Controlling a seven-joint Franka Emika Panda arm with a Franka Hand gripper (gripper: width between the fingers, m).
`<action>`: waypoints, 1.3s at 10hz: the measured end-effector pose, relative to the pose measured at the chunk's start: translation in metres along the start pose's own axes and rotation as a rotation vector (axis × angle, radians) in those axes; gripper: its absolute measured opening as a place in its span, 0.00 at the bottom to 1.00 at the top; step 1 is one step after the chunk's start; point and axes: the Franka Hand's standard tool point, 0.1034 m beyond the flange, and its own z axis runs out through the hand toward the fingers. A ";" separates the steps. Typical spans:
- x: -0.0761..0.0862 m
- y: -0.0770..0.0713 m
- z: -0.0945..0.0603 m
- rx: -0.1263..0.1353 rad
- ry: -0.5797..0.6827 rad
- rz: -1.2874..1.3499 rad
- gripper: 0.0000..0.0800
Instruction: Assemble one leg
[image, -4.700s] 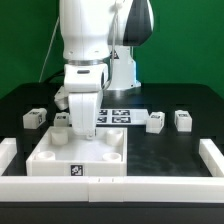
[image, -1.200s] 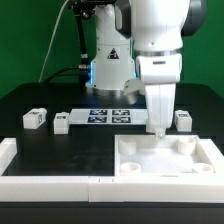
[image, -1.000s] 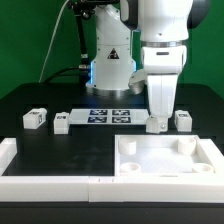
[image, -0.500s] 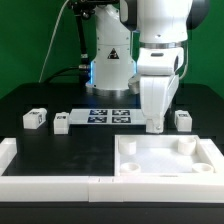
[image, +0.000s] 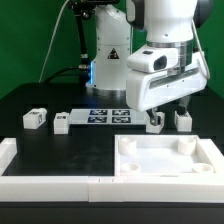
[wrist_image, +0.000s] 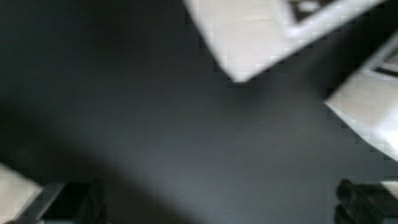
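Observation:
Four small white legs lie on the black table: two at the exterior view's left (image: 35, 118) (image: 61, 122) and two at its right (image: 155, 123) (image: 183, 120). My gripper (image: 167, 108) hangs turned just above and between the two right legs, open and empty. In the wrist view the gripper (wrist_image: 217, 205) shows only dark fingertips (wrist_image: 365, 198) at the frame's corners, far apart, with bare blurred table between them. The large white tray-like piece (image: 140, 165) with corner sockets lies in front of the gripper, at the front right.
The marker board (image: 108, 116) lies at mid-table; two legs show blurred in the wrist view (wrist_image: 267, 40). A white rail (image: 50, 181) runs along the front edge, with raised ends at both sides. The robot base stands behind.
The tray-like piece has been shifted from the front left to the front right and let go. In the last second the gripper lifted off it, moved back over the right legs and turned.

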 end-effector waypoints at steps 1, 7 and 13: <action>-0.001 -0.011 0.001 0.009 -0.004 0.167 0.81; 0.003 -0.024 0.002 0.047 -0.009 0.710 0.81; -0.008 -0.046 0.007 0.082 -0.205 0.630 0.81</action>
